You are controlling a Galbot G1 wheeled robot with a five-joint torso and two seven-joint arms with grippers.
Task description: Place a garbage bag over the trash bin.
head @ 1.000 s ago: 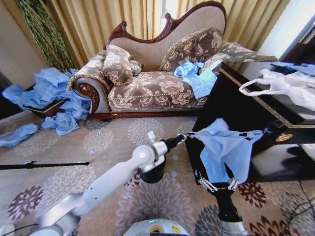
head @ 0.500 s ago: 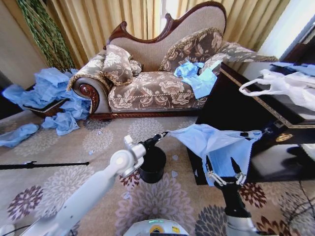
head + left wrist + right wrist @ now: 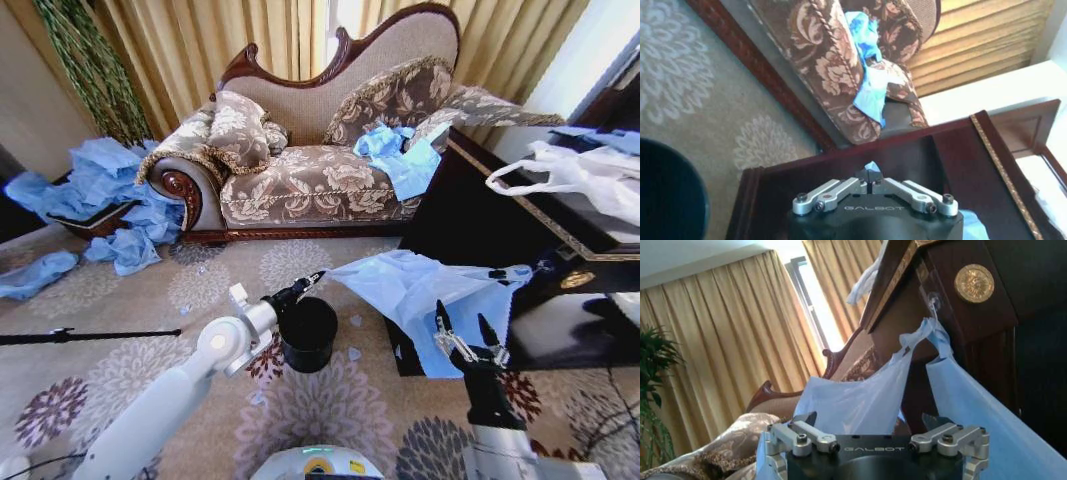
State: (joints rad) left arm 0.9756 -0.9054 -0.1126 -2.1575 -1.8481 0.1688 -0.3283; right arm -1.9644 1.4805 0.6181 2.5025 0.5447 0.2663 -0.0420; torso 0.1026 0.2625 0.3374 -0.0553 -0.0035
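The left gripper fingers pinch the garbage bag corner above the trash bin. The right gripper fingers are spread apart.

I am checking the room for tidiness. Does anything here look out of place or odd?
Yes. Crumpled blue bags are heaped on the floor beside the sofa, and more lie on its seat. The trash bin stands unlined.

Head view looks down; wrist views share the garbage bag.
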